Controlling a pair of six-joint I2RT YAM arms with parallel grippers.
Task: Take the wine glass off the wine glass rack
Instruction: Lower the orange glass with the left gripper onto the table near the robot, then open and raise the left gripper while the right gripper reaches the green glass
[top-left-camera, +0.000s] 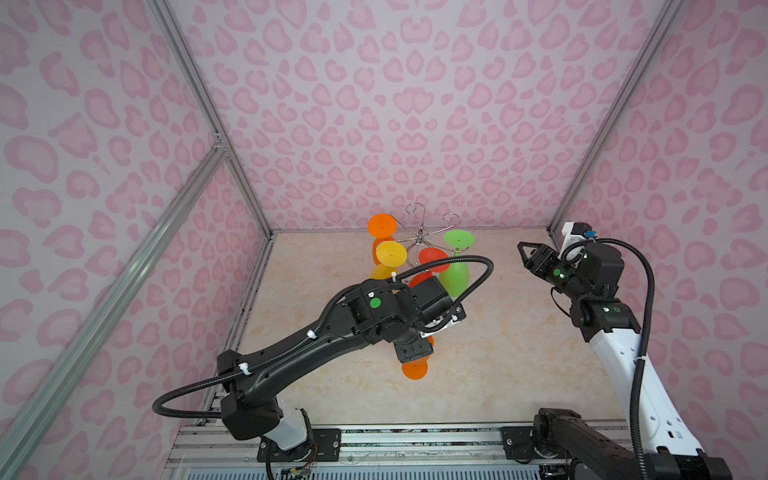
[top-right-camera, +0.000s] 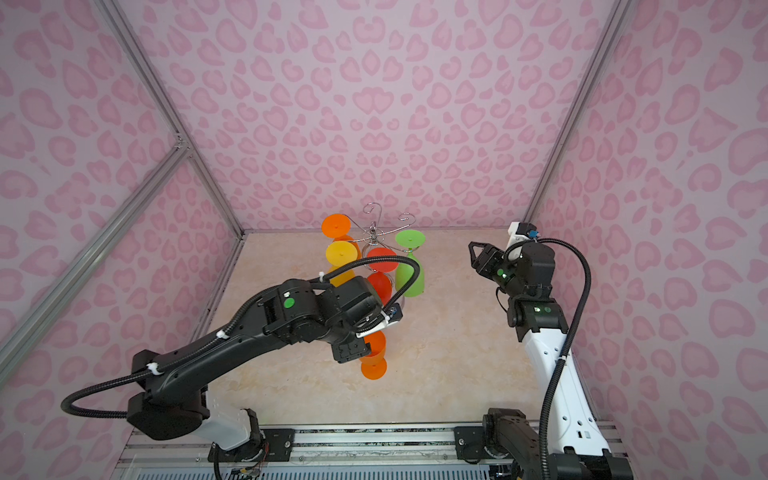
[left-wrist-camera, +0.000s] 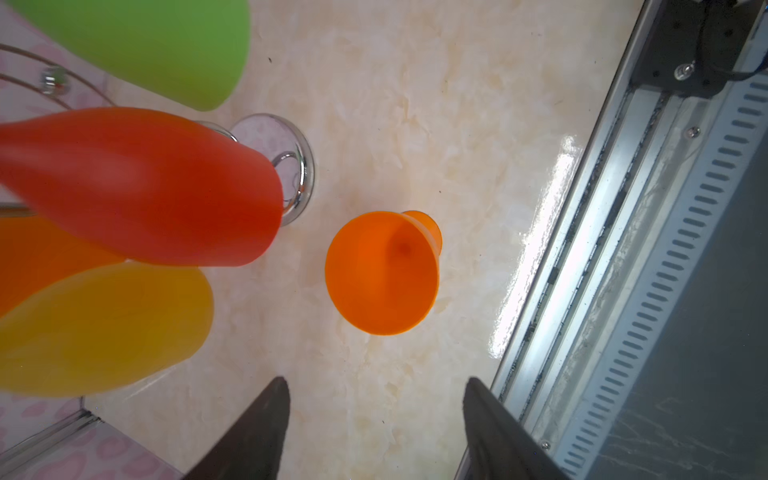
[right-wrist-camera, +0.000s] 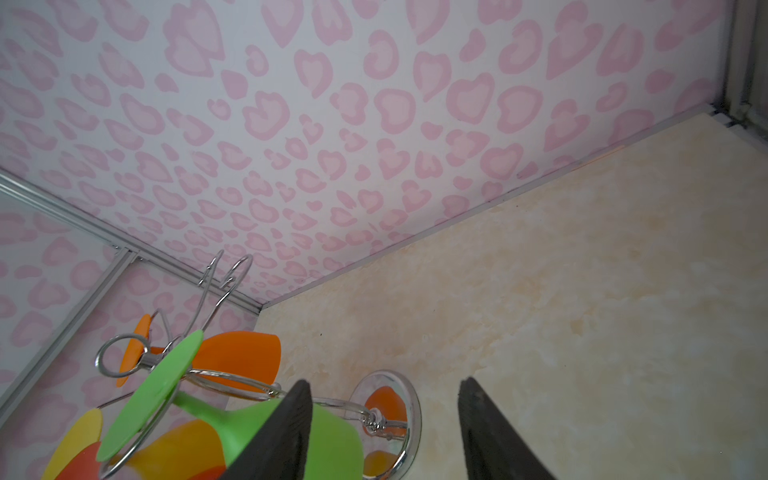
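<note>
Bimanual cell seen from the front. The wine glass rack (top-left-camera: 421, 238) stands at the back centre of the tabletop (top-left-camera: 519, 365). Four glasses hang from it foot-up: the hanging orange glass (top-left-camera: 381, 225), the yellow glass (top-left-camera: 391, 253), the red glass (top-left-camera: 432, 258) and the green glass (top-left-camera: 457, 239). A fifth, the standing orange wine glass (left-wrist-camera: 382, 274), is off the rack. It rests alone on the tabletop in front of the rack's round base, its mouth turned up toward the left wrist camera. The left tool (left-wrist-camera: 376, 380) hangs above this glass with its fingers spread wide and nothing between them. The right tool (right-wrist-camera: 385, 381) is raised to the right of the rack, well apart from it, jaws parted and empty.
</note>
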